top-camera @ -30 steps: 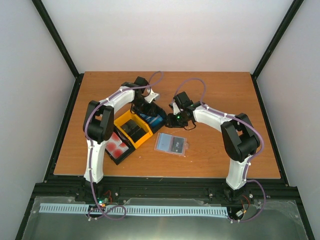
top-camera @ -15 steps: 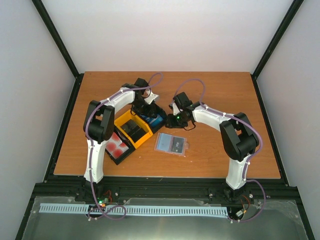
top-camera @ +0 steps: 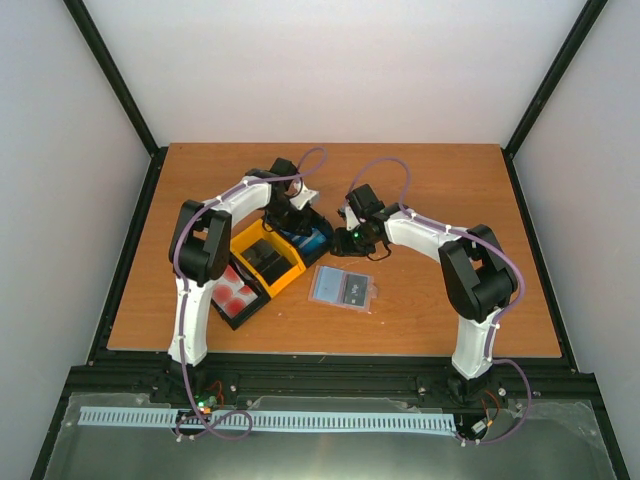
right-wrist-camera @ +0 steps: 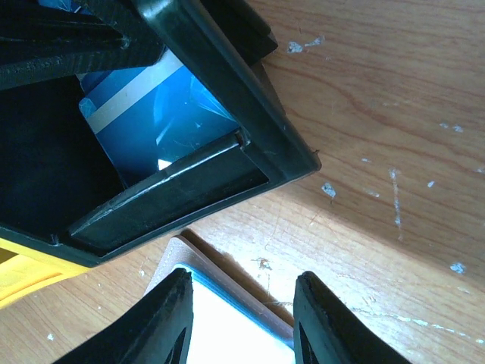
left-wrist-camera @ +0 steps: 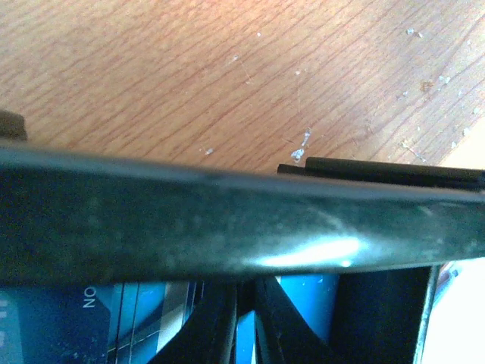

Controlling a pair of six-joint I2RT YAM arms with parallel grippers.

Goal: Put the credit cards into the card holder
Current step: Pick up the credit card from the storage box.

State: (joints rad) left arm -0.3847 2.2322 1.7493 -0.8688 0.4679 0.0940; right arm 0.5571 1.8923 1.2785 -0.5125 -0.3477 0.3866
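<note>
while my left gripper (left-wrist-camera: 244, 311) sits down in the black bin (left-wrist-camera: 227, 220) w/ fingers nearly together over the blue cards (left-wrist-camera: 68, 318), can't tell if they're pinching one. right gripper (right-wrist-camera: 242, 282) hangs released & empty beside the bin, over a corner of the card holder (top-camera: 342, 288), which lies flat on the table (top-camera: 440, 190).

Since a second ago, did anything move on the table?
Barely. The left arm seems to have sunk a touch lower. Its left pincer is down in the black bin, fingers nearly together among the blue cards; whether one is gripped is unclear. The right pincer, open over the card holder, and the yellow bin stayed put.
</note>
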